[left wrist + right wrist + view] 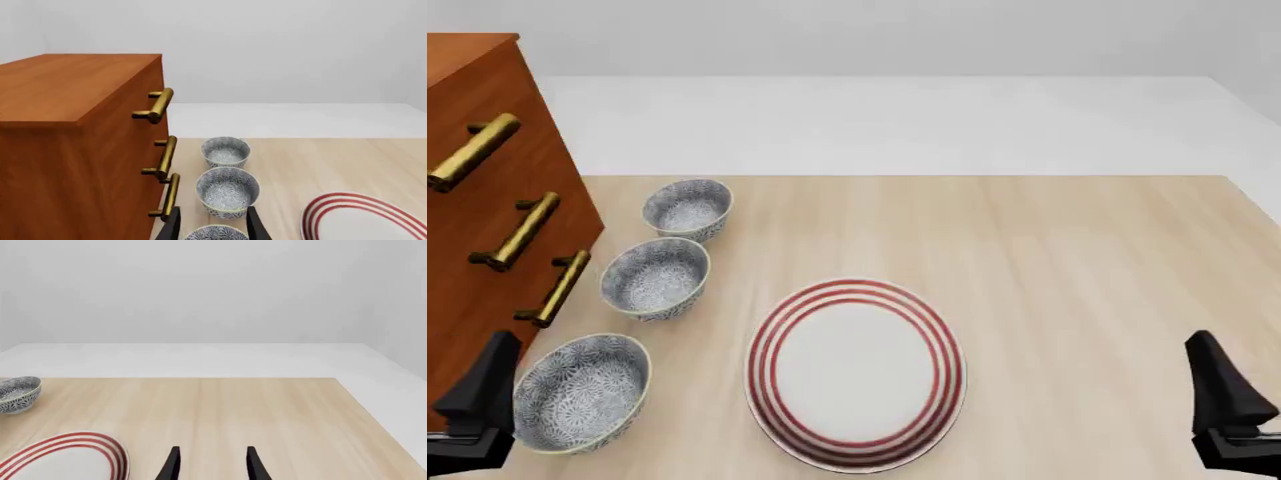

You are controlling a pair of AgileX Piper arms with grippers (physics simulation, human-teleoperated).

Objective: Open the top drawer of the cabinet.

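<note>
The top drawer [461, 110] sits uppermost in the cabinet [73, 150], at the table's [1068, 260] far left; its seams against the lower drawers are hard to make out, and the front view cuts the cabinet off at the left edge. Its wood is smooth and reddish-brown, with a brass bar handle [474, 150]. The left claw [212, 225] hangs low beside the cabinet, well below that handle, jaws wide and empty, above three patterned bowls [657, 277]. The right claw [210, 464], parted and empty, hovers far right, beyond a red-ringed plate [857, 372].
</note>
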